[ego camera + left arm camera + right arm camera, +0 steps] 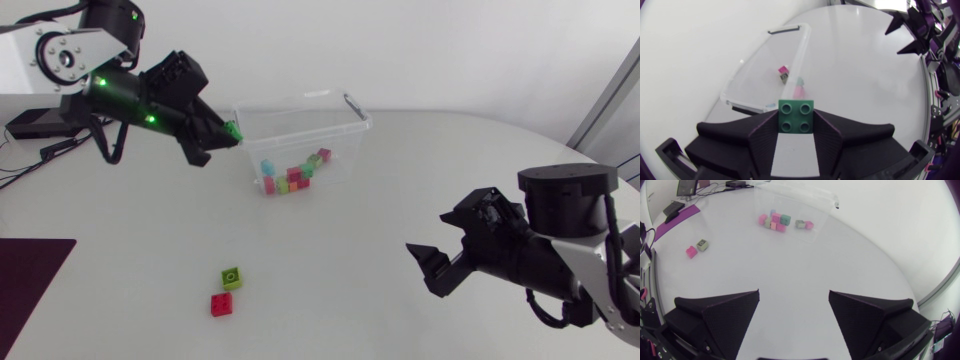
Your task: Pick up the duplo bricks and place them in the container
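Note:
My left gripper (226,137) hangs above the table just left of the clear plastic container (350,130), shut on a dark green duplo brick (796,116) whose studs face the wrist camera. The brick (233,130) pokes out at the fingertips. The container (751,70) lies ahead of the left gripper and holds several pink, green and blue bricks (292,176). A light green brick (232,277) and a red brick (222,304) lie one behind the other on the table near the front. My right gripper (428,268) stands open at the right, nothing between its fingers (730,311).
A dark purple mat (28,285) lies at the table's left front edge. Bare white tabletop spreads between the two loose bricks (696,249) and my right arm.

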